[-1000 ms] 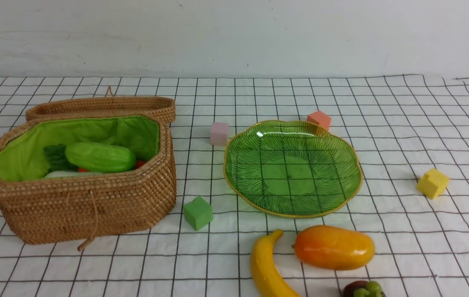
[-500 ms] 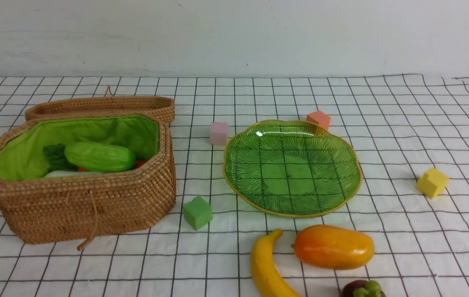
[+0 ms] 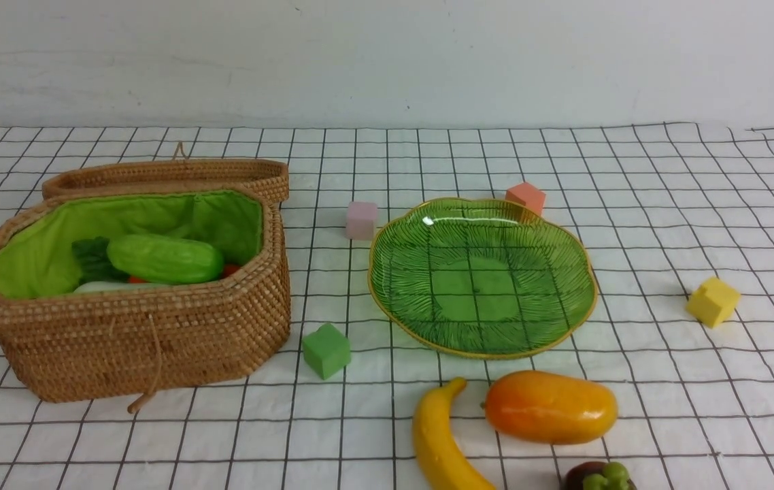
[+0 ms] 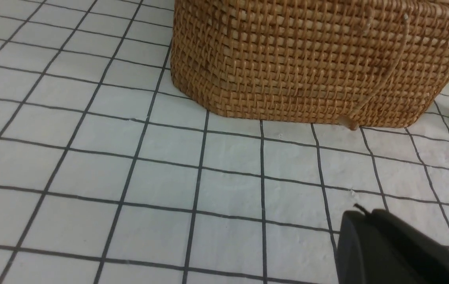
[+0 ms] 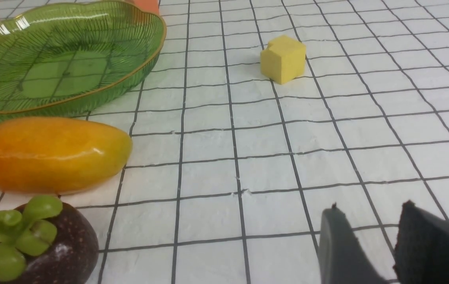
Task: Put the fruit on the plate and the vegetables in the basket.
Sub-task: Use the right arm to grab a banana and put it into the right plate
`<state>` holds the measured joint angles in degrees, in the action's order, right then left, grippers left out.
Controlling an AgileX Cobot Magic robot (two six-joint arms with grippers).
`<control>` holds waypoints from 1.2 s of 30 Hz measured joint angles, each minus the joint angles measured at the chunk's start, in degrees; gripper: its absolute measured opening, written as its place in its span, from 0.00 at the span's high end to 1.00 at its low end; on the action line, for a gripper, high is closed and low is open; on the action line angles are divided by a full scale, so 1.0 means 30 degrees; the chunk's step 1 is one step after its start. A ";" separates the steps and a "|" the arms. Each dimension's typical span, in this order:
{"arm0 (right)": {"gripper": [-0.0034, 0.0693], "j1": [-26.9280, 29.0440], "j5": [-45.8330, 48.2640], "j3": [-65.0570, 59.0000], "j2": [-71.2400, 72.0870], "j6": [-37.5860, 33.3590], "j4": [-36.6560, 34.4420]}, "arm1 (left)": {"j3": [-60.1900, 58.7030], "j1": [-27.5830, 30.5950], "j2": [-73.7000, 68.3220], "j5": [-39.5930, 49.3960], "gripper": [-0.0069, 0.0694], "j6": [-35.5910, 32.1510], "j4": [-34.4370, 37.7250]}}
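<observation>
The wicker basket point(image 3: 156, 340) stands open at the left. Inside it lie the green gourd point(image 3: 166, 258), the carrot's leaves point(image 3: 91, 258) and a strip of the white radish point(image 3: 115, 287). The green plate point(image 3: 482, 279) in the middle is bare. In front of it lie the banana point(image 3: 438, 442), the mango point(image 3: 550, 407) and the mangosteen point(image 3: 598, 476). No arm shows in the front view. My left gripper point(image 4: 360, 213) is shut and empty, low over the cloth in front of the basket wall point(image 4: 307, 67). My right gripper point(image 5: 370, 211) is open and empty, to the right of the mango point(image 5: 47, 154) and mangosteen point(image 5: 39, 244).
The basket lid point(image 3: 169, 175) lies behind the basket. Foam cubes are scattered around: pink point(image 3: 361, 220) and orange point(image 3: 526, 197) behind the plate, green point(image 3: 326, 350) between basket and banana, yellow point(image 3: 713, 301) to the right. A checked cloth covers the table.
</observation>
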<state>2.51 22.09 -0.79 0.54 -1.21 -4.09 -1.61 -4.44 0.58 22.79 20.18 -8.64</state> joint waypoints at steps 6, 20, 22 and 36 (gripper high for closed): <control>0.62 0.0000 0.0000 0.0000 0.0000 0.0000 0.0000 | 0.0000 0.0000 0.0000 -0.0022 0.92 0.0000 0.0036; 0.62 0.0000 -1.0181 -0.0233 0.0000 0.1933 -0.5057 | 0.0000 0.0000 0.0000 -0.0042 0.91 0.0000 0.0036; 0.62 0.0000 -1.1470 -0.0233 0.0000 0.1812 -0.5184 | 0.0000 0.0000 0.0000 -0.0024 0.91 0.0000 0.0036; 0.62 -0.0088 0.1140 1.6090 -0.8049 0.5426 -0.2160 | 0.0000 0.0000 0.0000 -0.0041 0.90 0.0000 0.0036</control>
<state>2.25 25.51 47.48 -23.61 15.07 -10.57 -1.61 -4.44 0.58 22.67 20.18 -8.54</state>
